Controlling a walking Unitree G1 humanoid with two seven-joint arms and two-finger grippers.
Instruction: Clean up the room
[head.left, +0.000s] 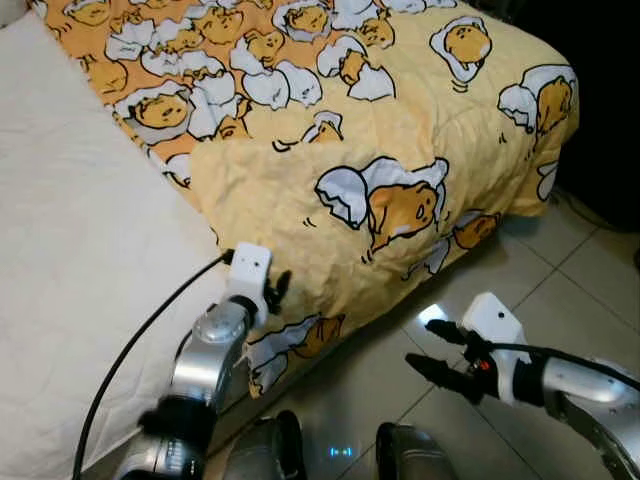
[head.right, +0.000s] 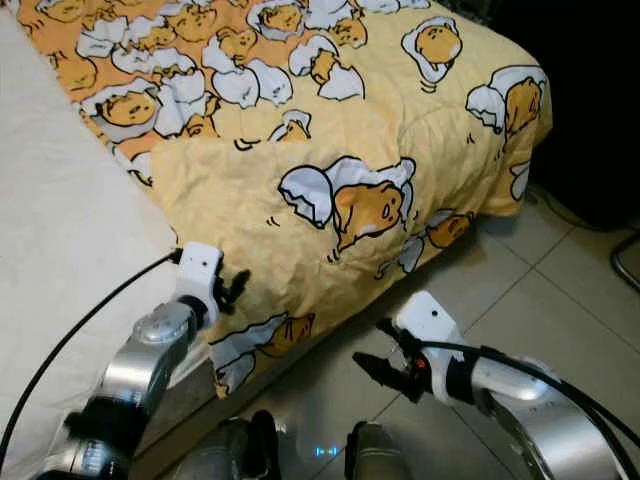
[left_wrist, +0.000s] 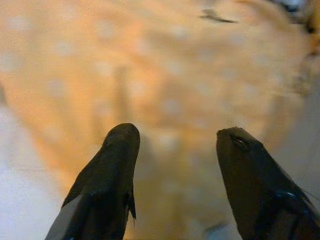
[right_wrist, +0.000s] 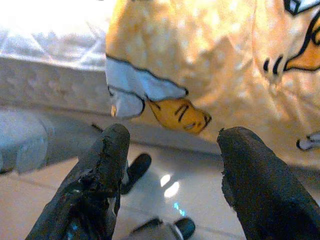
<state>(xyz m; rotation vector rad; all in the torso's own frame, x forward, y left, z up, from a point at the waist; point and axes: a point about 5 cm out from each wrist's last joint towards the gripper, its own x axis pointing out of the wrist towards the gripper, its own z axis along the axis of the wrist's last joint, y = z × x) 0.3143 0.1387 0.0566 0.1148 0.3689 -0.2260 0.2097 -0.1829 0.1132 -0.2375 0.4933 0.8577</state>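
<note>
A: How far along w/ the cleanup?

B: Early, I'd say. The yellow quilt (head.left: 400, 150) lies crooked over the mattress (head.left: 70, 260), one corner hanging off the side toward the tiled floor (head.left: 560, 290). Bare white mattress on the robot's left, so the bed's not made yet.

A: Grippers?

B: Left gripper (head.left: 276, 290) is right at the quilt's hanging edge, fingers spread apart, nothing betw. them. Right gripper (head.left: 432, 352) hovers high over the floor, just beside the bed, fingers also apart & empty.

A: So what's left?

B: Prob. grab that edge, pull the quilt straight. Rest of the room, can't judge.

A: Anything unclear?

B: Left wrist view is blurry, just orange fabric. Far side of the bed is cut off, corner beyond is dark. Can't tell if the left fingertips touch the cloth.
</note>
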